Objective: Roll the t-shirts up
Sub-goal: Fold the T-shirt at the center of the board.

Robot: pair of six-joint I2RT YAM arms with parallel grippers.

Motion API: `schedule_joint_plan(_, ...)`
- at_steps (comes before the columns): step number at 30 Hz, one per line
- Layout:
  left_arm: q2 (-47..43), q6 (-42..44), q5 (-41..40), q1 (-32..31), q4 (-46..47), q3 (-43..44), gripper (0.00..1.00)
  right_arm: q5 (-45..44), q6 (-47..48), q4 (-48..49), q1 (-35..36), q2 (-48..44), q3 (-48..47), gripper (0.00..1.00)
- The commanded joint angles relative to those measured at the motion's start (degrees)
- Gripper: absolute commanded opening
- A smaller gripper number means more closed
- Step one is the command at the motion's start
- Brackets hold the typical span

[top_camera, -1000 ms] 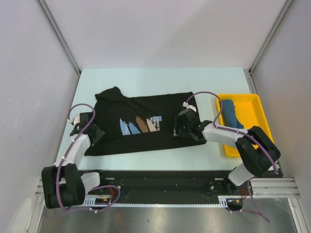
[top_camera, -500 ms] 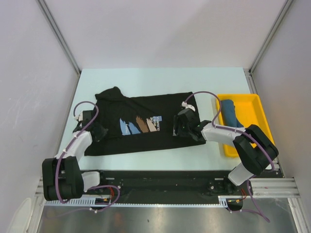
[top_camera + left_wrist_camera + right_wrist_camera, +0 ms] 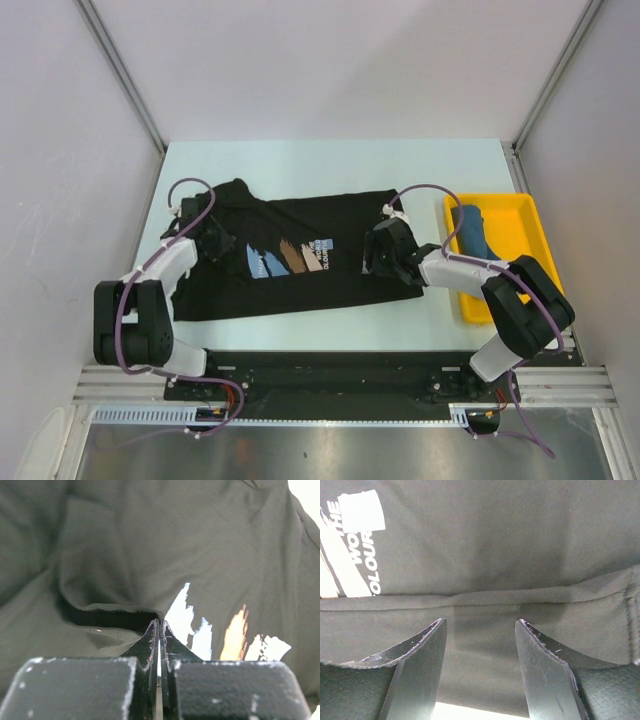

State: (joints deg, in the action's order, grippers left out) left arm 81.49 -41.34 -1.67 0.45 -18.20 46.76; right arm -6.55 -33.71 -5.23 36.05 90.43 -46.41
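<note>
A black t-shirt (image 3: 320,215) with a blue, brown and white chest print (image 3: 290,258) lies spread on the pale table. My left gripper (image 3: 222,243) is over its left part, shut on a raised fold of the black cloth (image 3: 115,612), which meets the tips of the left gripper (image 3: 159,622). My right gripper (image 3: 372,258) hovers over the shirt's right hem (image 3: 495,597); in the wrist view this right gripper (image 3: 480,622) stands open with only cloth below it. A dark teal t-shirt (image 3: 475,235) lies bundled in the yellow tray (image 3: 520,235).
The yellow tray stands at the table's right edge, partly under my right arm. Grey walls and metal frame posts (image 3: 125,75) close in the table on three sides. A black rail (image 3: 320,370) runs along the near edge.
My left gripper has shut and moved up and rightward from the shirt's left edge onto the shirt, drawing cloth with it. The right gripper has stayed open and shifted slightly.
</note>
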Motion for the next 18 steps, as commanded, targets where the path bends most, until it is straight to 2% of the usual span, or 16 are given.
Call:
schedule_joint_plan(1, 4.28, 3.19, 5.27, -2.2, 3.43, 5.43, 0.0, -0.57, 1.37, 1.28, -0.37, -0.26, -3.07, 0.62)
schedule_joint_plan(6, 8.59, 6.8, 8.08, -3.61, 3.51, 8.08, 0.02, -1.1, 1.28, 0.93, -0.28, 0.62, -4.21, 0.62)
schedule_joint_plan(14, 10.88, 10.48, 12.04, -5.54, 4.48, 8.08, 0.13, -2.33, 0.84, 0.22, -0.19, 1.41, -5.18, 0.62)
schedule_joint_plan(15, 10.97, 11.01, 12.13, -5.81, 4.4, 8.17, 0.18, -2.33, 0.84, 0.14, -0.02, 1.33, -5.18, 0.62)
schedule_joint_plan(17, 10.79, 12.24, 12.74, -6.25, 4.57, 8.34, 0.23, -2.51, 0.76, 0.14, -0.02, 1.41, -5.35, 0.62)
schedule_joint_plan(18, 10.62, 12.6, 13.88, -6.34, 4.75, 8.34, 0.3, -2.59, 0.76, 0.05, -0.1, 1.41, -5.44, 0.63)
